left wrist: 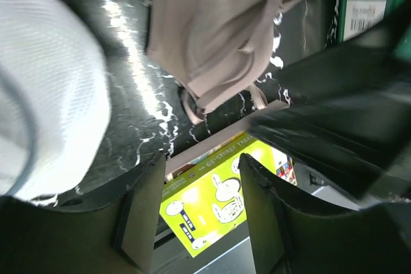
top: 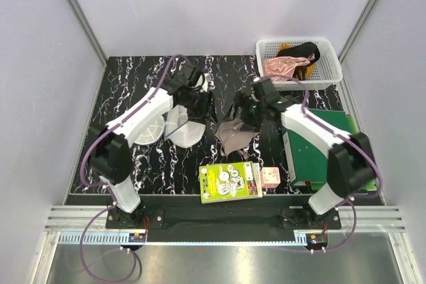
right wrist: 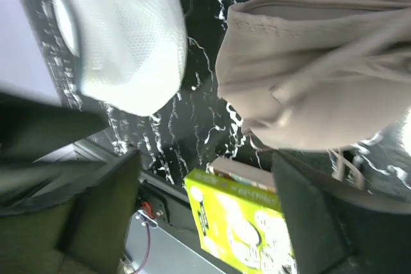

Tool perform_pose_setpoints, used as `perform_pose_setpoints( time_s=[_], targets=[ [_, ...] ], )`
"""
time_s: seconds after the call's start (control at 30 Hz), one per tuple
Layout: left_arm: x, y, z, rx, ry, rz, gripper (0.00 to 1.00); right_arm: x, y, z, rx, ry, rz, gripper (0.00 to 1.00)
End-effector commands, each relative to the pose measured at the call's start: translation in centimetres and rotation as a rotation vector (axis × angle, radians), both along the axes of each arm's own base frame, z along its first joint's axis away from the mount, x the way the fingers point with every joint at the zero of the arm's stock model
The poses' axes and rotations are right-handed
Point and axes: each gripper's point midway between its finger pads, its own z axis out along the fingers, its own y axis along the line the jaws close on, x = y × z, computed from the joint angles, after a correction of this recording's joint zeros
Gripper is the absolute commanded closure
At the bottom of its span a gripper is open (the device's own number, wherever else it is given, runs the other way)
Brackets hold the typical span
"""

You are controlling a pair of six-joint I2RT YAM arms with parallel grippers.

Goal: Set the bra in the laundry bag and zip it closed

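The beige bra lies crumpled on the black marbled table, right of the white mesh laundry bag. My left gripper hovers open and empty above the bag's right edge. My right gripper hovers open and empty over the bra's far edge. In the left wrist view the bag is at the left and the bra at the top, beyond the open gripper. In the right wrist view the bag and the bra lie beyond the open gripper.
A lime-green book and a small pink box lie at the near edge. A green binder lies under the right arm. A white lattice basket at the back right holds pink and black garments.
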Motion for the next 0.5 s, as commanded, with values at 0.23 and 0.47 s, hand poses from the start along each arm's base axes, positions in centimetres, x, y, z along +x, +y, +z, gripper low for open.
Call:
perform_pose_setpoints(
  time_s=[0.23, 0.47],
  targets=[
    [2.7, -6.0, -3.5, -0.049, -0.01, -0.146, 0.44, -0.5, -7.5, 0.0, 0.075, -0.121, -0.04, 0.0],
    [4.5, -4.7, -9.5, 0.059, 0.065, -0.099, 0.55, -0.3, -6.5, -2.4, 0.134, -0.079, -0.022, 0.0]
  ],
)
